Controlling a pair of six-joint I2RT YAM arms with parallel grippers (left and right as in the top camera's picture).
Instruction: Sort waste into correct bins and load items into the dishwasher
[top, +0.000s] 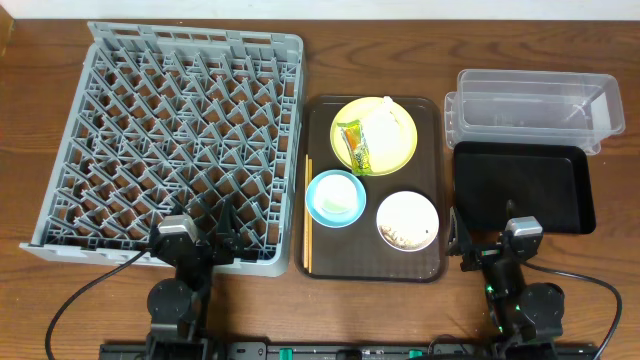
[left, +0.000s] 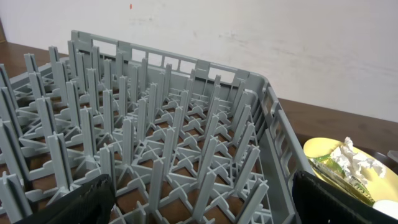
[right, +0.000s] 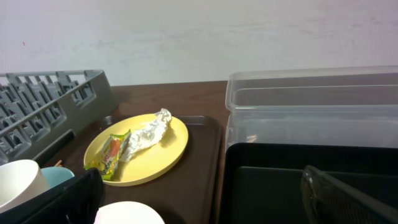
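Observation:
The grey dish rack (top: 200, 35) fills the left of the table. On the brown serving tray (top: 350, 250), a yellow plate (top: 400, 150) holds the green-yellow wrapper (top: 356, 145) and white tissue (top: 383, 125). A light-blue bowl (top: 322, 185) holds a cream cup (top: 338, 202). A cream-white bowl (top: 407, 221) holds crumbs. Chopsticks (top: 308, 215) lie along the tray's left edge. The clear tub (top: 530, 80) and black tray (top: 520, 180) are at right. My left gripper (top: 205, 235) (left: 199, 205) is open over the rack's near edge. My right gripper (top: 490, 245) (right: 205, 199) is open and empty beside the black tray.
The rack's pegs (left: 155, 137) stand close in front of the left fingers. In the right wrist view the plate (right: 155, 155), tub (right: 311, 102) and black tray (right: 267, 180) lie ahead. A white wall is behind the table.

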